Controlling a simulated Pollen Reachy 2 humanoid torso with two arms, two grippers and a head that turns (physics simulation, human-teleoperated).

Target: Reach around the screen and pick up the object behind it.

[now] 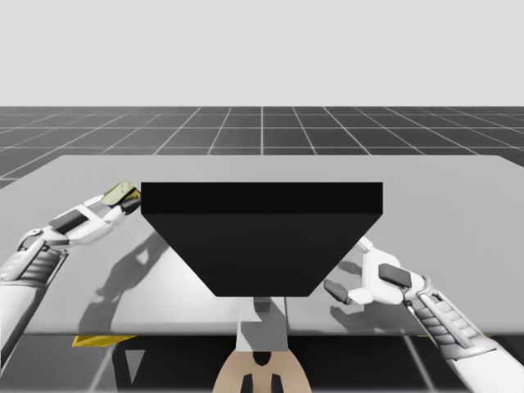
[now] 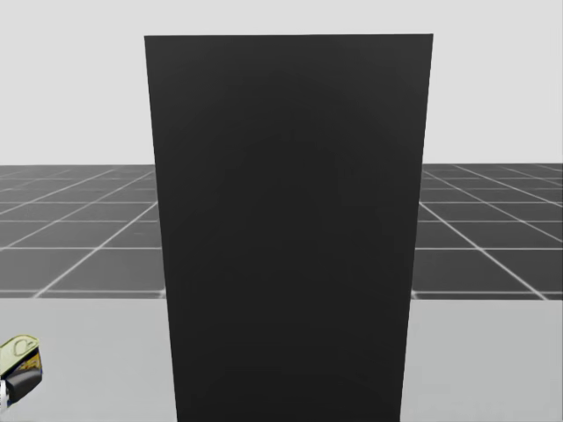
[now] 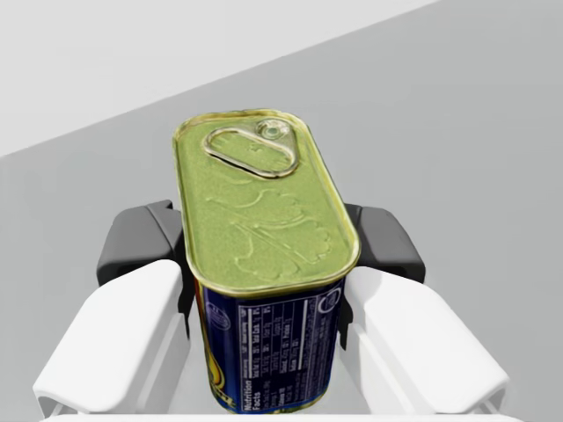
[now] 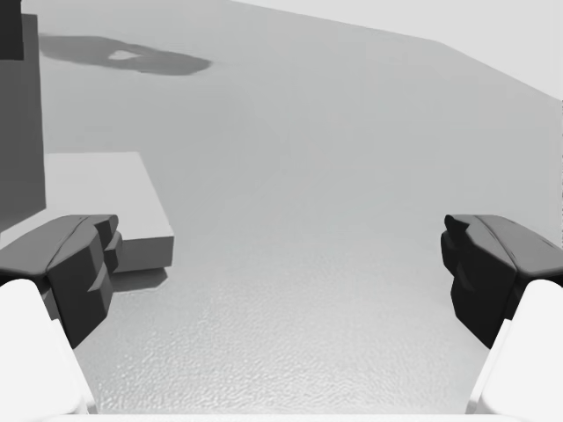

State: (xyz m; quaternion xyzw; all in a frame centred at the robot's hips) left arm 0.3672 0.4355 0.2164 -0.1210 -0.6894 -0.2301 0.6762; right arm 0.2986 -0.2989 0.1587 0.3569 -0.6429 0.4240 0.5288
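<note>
- Left jaws are gripping the oblong can (image 3: 264, 220) (green-gold lid w/ pull tab, blue sides). Dark pads (image 3: 141, 242) are pressing its two long sides, one each.
- Hold is looking square, so I'm judging no re-grip is needed: steady pressure, no extra squeeze on thin walls.
- Right jaws are hanging wide apart w/ nothing between them, over bare bench (image 4: 299, 176) near the screen (image 4: 18, 123). Best left parked there, out of the way.
- In the high view the can is sitting just beside the screen's left end.
- Can't tell if it's off the bench yet. I'm judging the lift as the step in hand: going straight up, slow, then outward, away from the screen's edge, not across it.
- Screen is blocking most of the head cam, so I'm steering by wrist & high views.
</note>
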